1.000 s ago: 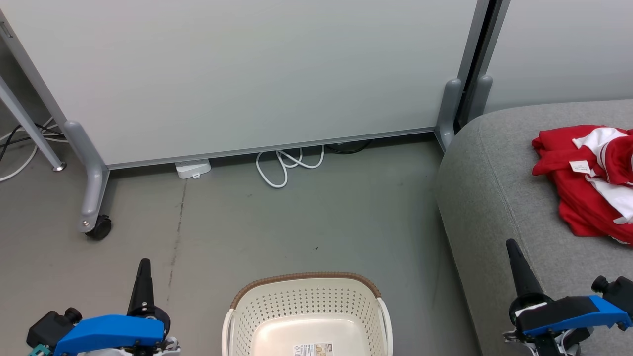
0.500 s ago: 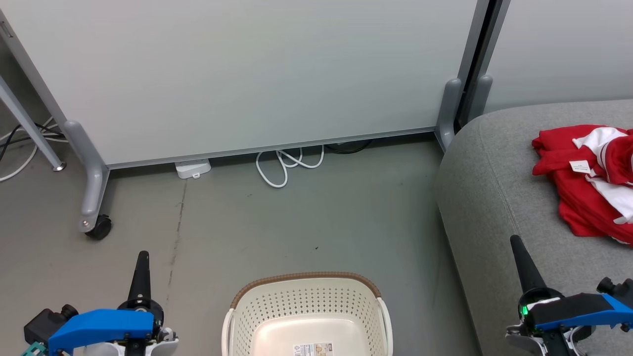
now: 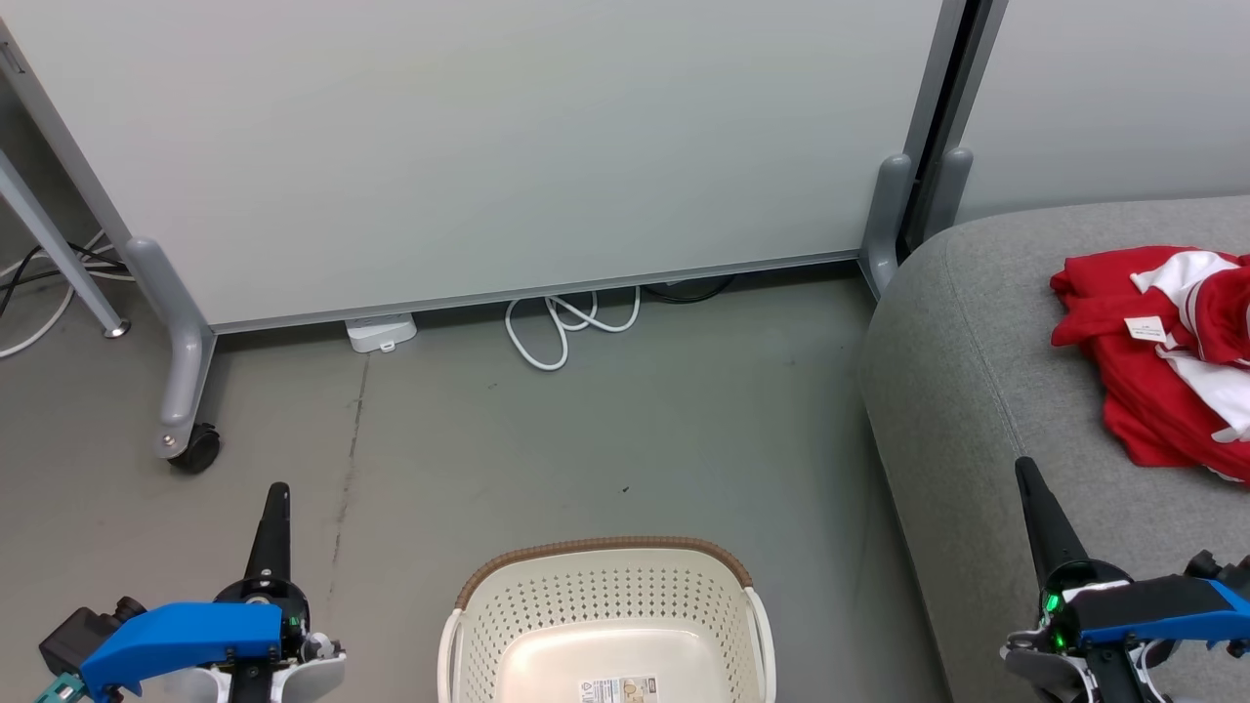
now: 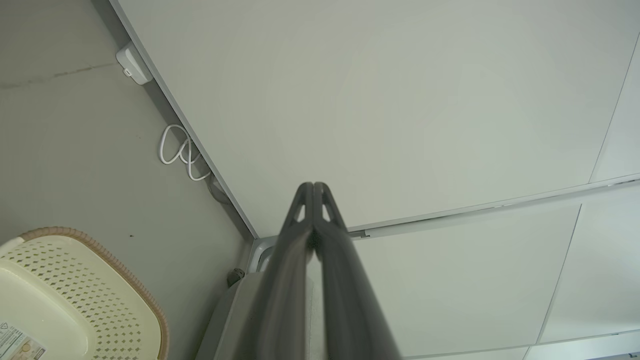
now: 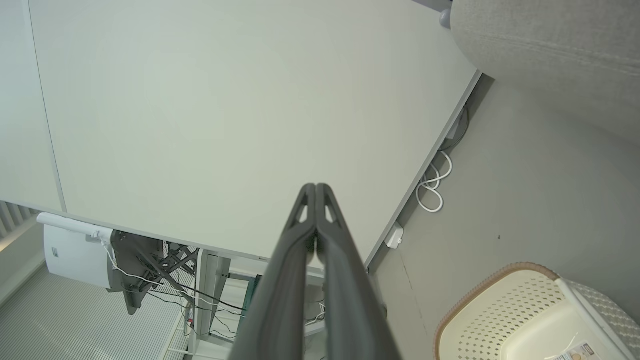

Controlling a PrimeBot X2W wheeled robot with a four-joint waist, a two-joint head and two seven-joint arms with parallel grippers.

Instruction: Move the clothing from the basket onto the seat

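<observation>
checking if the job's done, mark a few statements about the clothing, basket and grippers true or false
1. The clothing lies on the sofa. True.
2. The basket holds a garment. False: the part of its inside in view holds just a label.
3. The left gripper and right gripper are shut, holding nothing. True.
4. The basket stands on the sofa. False: it stands on the floor beside it.
</observation>
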